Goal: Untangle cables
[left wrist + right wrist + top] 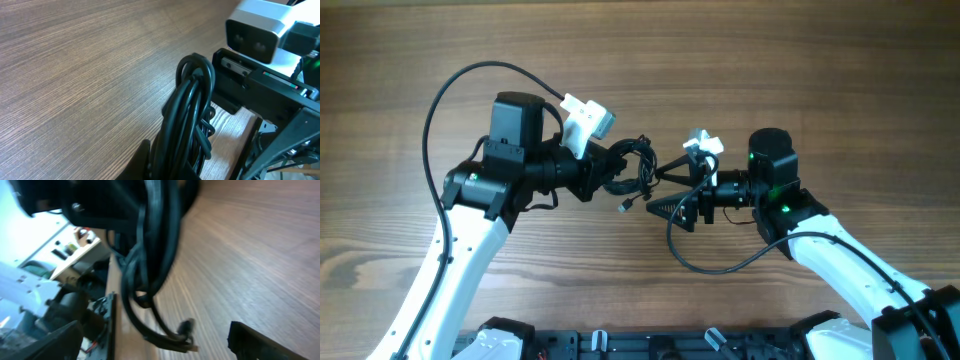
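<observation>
The cables (632, 165) are a black bundle of looped cords hanging over the middle of the table. My left gripper (610, 172) is shut on the bundle's left side. In the left wrist view the cables (194, 100) rise in a tight loop out of the left gripper (175, 167). My right gripper (654, 193) stands open just right of the bundle, not touching it. In the right wrist view the cables (150, 255) hang in front of the open right gripper (155, 350), and one cord's plug end (187, 328) dangles low between the two fingers. That plug end (625, 205) also shows from overhead.
The wooden table (820, 60) lies under both arms. A thick robot cord (450, 90) arcs over the left arm and another (710, 265) loops below the right wrist. The right arm's white camera (255, 30) is close behind the bundle.
</observation>
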Available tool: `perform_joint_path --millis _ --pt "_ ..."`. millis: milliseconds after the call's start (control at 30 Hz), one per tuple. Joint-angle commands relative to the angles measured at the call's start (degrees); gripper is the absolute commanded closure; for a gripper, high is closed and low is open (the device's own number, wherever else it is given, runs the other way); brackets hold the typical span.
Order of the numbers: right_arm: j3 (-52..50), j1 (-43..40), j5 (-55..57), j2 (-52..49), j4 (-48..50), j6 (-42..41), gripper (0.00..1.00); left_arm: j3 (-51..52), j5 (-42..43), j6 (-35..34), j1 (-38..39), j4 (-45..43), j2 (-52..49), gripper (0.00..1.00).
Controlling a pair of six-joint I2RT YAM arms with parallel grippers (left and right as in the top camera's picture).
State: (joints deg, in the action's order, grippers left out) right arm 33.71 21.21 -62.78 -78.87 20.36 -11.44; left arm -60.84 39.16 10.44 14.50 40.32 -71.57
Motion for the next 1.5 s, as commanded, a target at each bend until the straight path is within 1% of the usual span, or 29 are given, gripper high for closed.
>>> perform_joint_path --millis 0,33,100,133,200,267,300,333,400,467,533,633,700,733,867,900,933,967,1000,1033,1100,1167,1233,1267,1300,1367,1400,1433,1467 --pt "0.4 1.9 -4.7 -0.4 2.2 0.8 0.1 -0.2 2.0 -2.3 -0.3 -0.5 0.5 0.96" --pt "0.4 3.1 -2.8 -0.4 2.4 0.7 0.11 -0.2 2.0 -3.9 -0.3 -0.5 0.5 0.96" --pt "0.4 5.6 5.7 -0.4 2.4 0.8 0.11 -0.2 2.6 -5.4 -0.3 -0.4 0.5 0.96" --pt "0.4 6.6 9.8 -0.4 2.3 0.7 0.16 -0.2 3.1 -5.4 -0.3 -0.4 0.5 0.96" --pt "0.4 8.6 16.1 -0.4 1.7 0.8 0.33 -0.2 3.3 -6.9 -0.3 -0.7 0.5 0.96" --pt "0.4 10.2 21.8 -0.4 -0.9 0.0 0.68 -0.2 3.2 -7.1 -0.3 -0.7 0.5 0.96" --pt "0.4 10.2 22.9 -0.4 -2.2 -2.3 0.75 -0.2 1.8 -7.1 -0.3 -0.7 0.5 0.96" --pt "0.4 10.2 23.0 -0.4 -3.7 -5.4 0.84 -0.2 -1.8 -7.1 -0.3 -0.6 0.5 0.96" --pt "0.4 10.2 22.8 -0.4 -5.8 -11.9 0.94 -0.2 -7.2 -7.1 -0.3 -0.7 0.5 0.96" --pt "0.4 10.2 16.5 -0.2 -5.0 -17.2 0.96 -0.2 -13.5 -8.1 -0.3 -0.7 0.5 0.96" --pt "0.4 10.2 9.2 0.0 -0.8 -21.9 0.96 -0.2 -14.1 -8.4 -0.2 -0.6 0.5 0.96" --pt "0.4 10.2 2.8 0.0 11.1 -31.8 0.96 -0.2 -14.1 -8.3 1.2 -0.7 0.5 0.96" --pt "0.4 10.2 2.8 0.0 17.4 -35.3 0.96 -0.2 -14.1 -8.3 2.6 -0.8 0.5 0.96" --pt "0.4 10.2 3.1 0.0 19.6 -35.2 0.96 -0.2 -14.1 -8.3 3.3 -1.0 0.5 0.96" --pt "0.4 10.2 7.5 -1.1 19.0 -35.0 0.96 -0.2 -11.1 -7.5 6.1 -5.0 0.5 0.96" --pt "0.4 10.2 7.5 -1.4 18.1 -35.0 0.95 -0.2 -11.2 -7.5 6.1 -5.2 0.5 0.96" --pt "0.4 10.2 7.5 -1.6 16.3 -34.2 0.85 -0.2 -11.2 -7.5 6.1 -5.2 0.5 0.96" --pt "0.4 10.2 7.3 -1.6 13.1 -31.4 0.57 -0.2 -11.2 -7.5 6.1 -5.2 0.5 0.96" --pt "0.4 10.0 7.0 -1.6 9.5 -28.4 0.31 -0.2 -11.2 -7.5 5.9 -5.2 0.5 0.96" --pt "0.4 9.2 5.4 -1.6 6.8 -25.3 0.0 -0.2 -11.1 -7.5 5.4 -5.2 0.5 0.96" --pt "0.4 3.7 -3.9 -1.5 6.2 -23.1 0.0 -0.2 -11.1 -7.5 3.3 -4.7 0.5 0.96" --pt "0.4 -2.9 -9.2 -1.5 6.4 -23.0 0.0 -0.2 -7.5 -6.0 1.4 -4.5 0.5 0.96" --pt "0.4 -12.9 -8.9 -1.5 8.8 -23.3 0.0 -0.2 7.5 3.2 -1.3 -4.5 0.5 0.96" --pt "0.4 -14.4 -8.9 -1.5 10.9 -24.8 0.0 -0.2 9.6 5.0 -1.8 -4.6 0.5 0.96" --pt "0.4 -14.8 -8.9 -1.5 12.5 -27.8 0.0 -0.2 9.6 5.9 -1.8 -4.6 0.5 0.96" --pt "0.4 -13.6 -8.8 -1.5 14.8 -39.4 0.02 -0.2 9.6 5.9 -1.8 -4.3 0.5 0.96" --pt "0.4 -12.7 -8.8 -1.5 14.9 -43.3 0.03 -0.2 9.6 5.9 -1.8 -4.3 0.5 0.96" --pt "0.4 -12.0 -8.6 -1.5 15.0 -44.0 0.04 -0.2 9.7 6.2 -1.8 -4.3 0.5 0.96" --pt "0.4 -10.9 -7.6 -1.5 15.0 -41.7 0.03 -0.2 9.7 7.6 -1.8 -4.4 0.5 0.96"
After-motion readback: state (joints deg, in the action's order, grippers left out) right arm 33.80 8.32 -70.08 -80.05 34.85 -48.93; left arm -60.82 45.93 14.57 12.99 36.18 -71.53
